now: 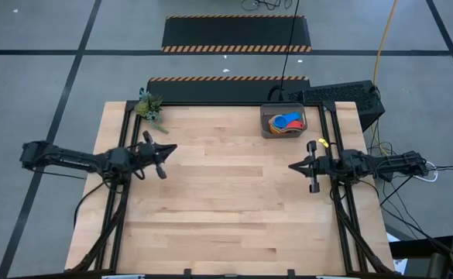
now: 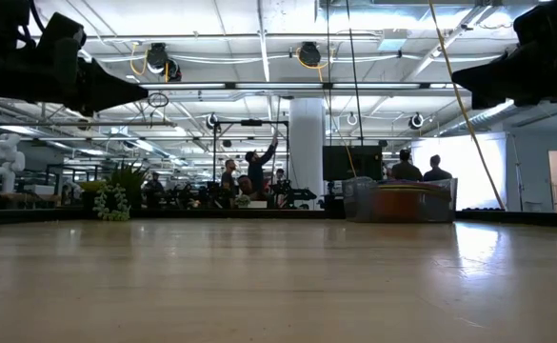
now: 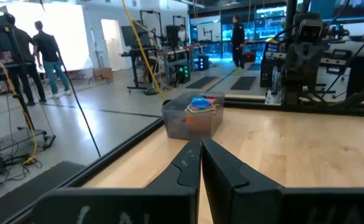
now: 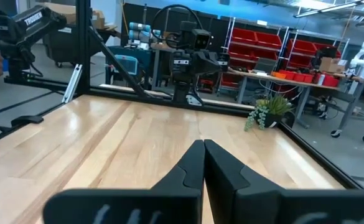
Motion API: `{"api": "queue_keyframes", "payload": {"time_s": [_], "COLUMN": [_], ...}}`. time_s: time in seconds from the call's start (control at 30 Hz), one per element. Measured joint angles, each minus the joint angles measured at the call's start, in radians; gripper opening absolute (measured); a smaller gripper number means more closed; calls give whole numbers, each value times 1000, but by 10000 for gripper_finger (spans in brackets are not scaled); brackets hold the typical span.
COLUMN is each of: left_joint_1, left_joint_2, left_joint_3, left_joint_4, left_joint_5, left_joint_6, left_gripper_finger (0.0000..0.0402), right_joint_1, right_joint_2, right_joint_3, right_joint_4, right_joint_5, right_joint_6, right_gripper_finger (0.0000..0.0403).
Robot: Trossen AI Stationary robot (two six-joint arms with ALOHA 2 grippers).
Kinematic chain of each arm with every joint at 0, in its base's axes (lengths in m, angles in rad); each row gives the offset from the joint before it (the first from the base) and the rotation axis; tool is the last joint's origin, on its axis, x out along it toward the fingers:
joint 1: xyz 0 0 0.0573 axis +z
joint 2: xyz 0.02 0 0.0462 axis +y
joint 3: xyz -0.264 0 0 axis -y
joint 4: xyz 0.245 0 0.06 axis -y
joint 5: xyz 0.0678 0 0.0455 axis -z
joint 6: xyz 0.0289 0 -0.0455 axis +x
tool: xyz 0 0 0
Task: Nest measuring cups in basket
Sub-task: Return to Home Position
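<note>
The measuring cups (image 1: 286,122) sit nested inside the basket (image 1: 265,125), blue uppermost. The right gripper (image 1: 291,165) hovers near the basket, the left gripper (image 1: 174,147) well apart from it; both have fingers pressed together, empty.

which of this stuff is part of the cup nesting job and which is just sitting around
Job: measuring cups, stacked inside the basket; left gripper and right gripper, fingers shut, both apart from it.
Lying about: small plant at a table corner on the left arm's side; black equipment off the table, behind its back edge.
</note>
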Motion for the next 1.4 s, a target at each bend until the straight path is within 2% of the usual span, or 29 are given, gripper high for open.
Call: {"api": "queue_keyframes", "payload": {"time_s": [0.33,0.73,0.83,1.0,1.27,1.4], "left_joint_1": [0,0,0,1,59,95], "left_joint_2": [-162,-393,-459,-460,-460,-460], "left_joint_3": [0,1,1,1,2,2], "left_joint_4": [-135,-328,-388,-413,-467,-485], "left_joint_5": [73,78,111,223,267,366], "left_joint_6": [42,69,83,104,106,85], "left_gripper_finger": [19,19,19,19,19,19], "right_joint_1": [0,0,0,0,0,0], "right_joint_2": [0,0,0,0,0,0], "right_joint_3": [0,0,0,0,0,0], "right_joint_4": [48,53,53,53,54,54], "right_joint_5": [3,0,0,-1,-1,-1], "right_joint_6": [0,0,0,0,0,0], "right_gripper_finger": [0,0,0,0,0,0]}}
